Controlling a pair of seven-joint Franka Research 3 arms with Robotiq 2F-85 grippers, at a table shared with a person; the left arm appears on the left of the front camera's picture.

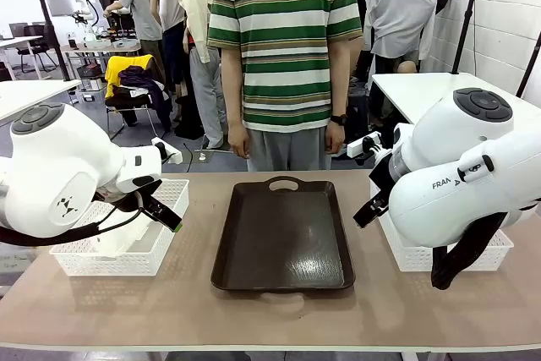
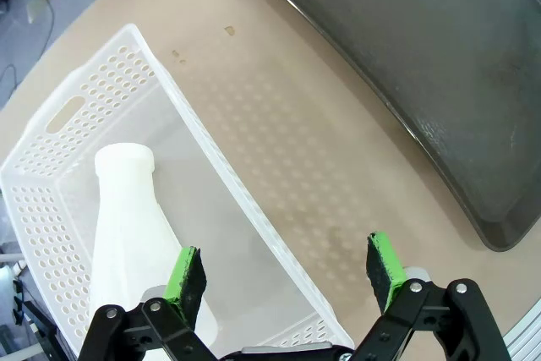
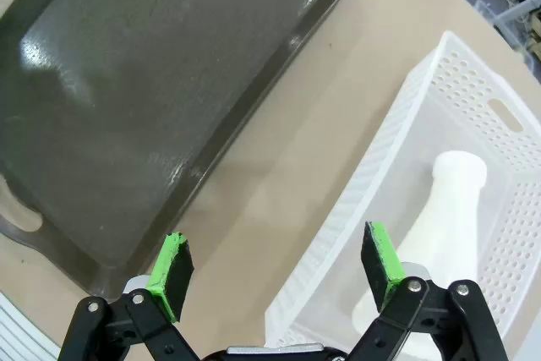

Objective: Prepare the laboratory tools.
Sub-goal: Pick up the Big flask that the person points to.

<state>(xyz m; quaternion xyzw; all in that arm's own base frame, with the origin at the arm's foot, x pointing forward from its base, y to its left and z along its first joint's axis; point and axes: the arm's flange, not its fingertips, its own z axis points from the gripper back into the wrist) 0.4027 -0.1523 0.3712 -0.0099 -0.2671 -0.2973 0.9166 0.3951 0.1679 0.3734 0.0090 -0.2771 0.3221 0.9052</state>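
Closest in, the robot's left hand (image 2: 284, 270) is spread wide with nothing between its green pads. One pad is seen over a translucent frosted-white conical flask (image 2: 127, 226), the other over the bare tan desk (image 2: 279, 150). That flask lies on its side inside a white perforated plastic basket (image 2: 93, 82), its narrow white-rimmed neck pointing away from the hand. Likewise, the right hand (image 3: 275, 261) is spread wide and holds nothing, above the desk beside a second white perforated basket (image 3: 473, 82). There the other frosted-white conical flask (image 3: 448, 226) lies on its side, neck pointing away. Between the two baskets sits a dark brown rectangular tray (image 1: 283, 234) with handle cut-outs, with nothing on it. Beyond it, at the desk's far edge, a person in a green-and-white striped shirt (image 1: 283, 40) stands with both arms down.
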